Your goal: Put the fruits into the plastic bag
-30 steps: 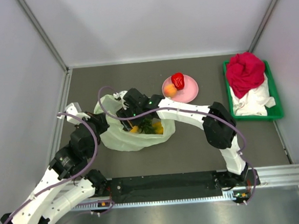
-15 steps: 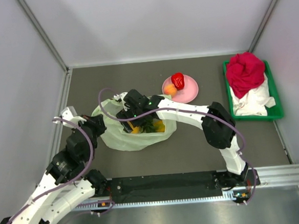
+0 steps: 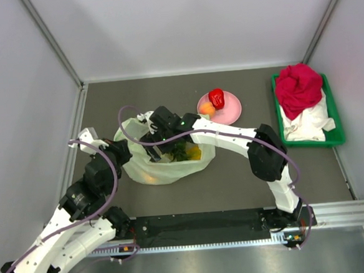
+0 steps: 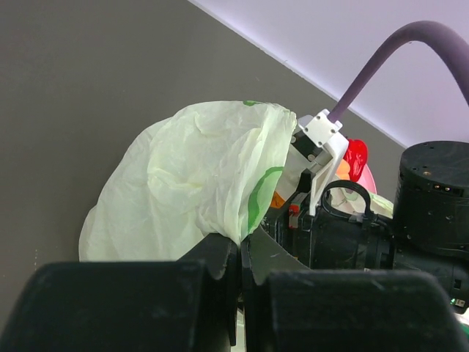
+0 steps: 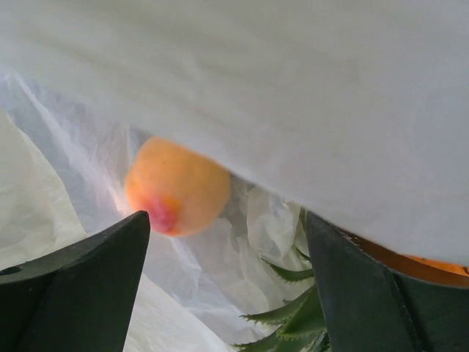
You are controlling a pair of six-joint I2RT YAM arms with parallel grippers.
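- Two fruits on the pink plate (image 3: 230, 113), at 1 o'clock from the plastic bag (image 3: 150, 170): red fruit (image 3: 216, 98) on the far side, orange fruit (image 3: 207, 110) just beside it at 7 o'clock.
- Inside the bag: round blushed fruit (image 5: 176, 187), orange with a pink patch, and a green pineapple crown (image 5: 289, 312) at its 5 o'clock; sliver of orange skin (image 5: 432, 264) under the film at the right edge of the right wrist view.
- Left gripper (image 4: 240, 249) pressed together on the bag's thin rim at 9 o'clock, film billowing up beyond it.
- Right gripper (image 5: 223, 242) reaching into the bag's mouth, jaws spread wide, nothing between them.
- Green tray (image 3: 313, 143) at 3 o'clock, well apart, with red cloth (image 3: 298, 88) heaped over white cloth (image 3: 309, 124).
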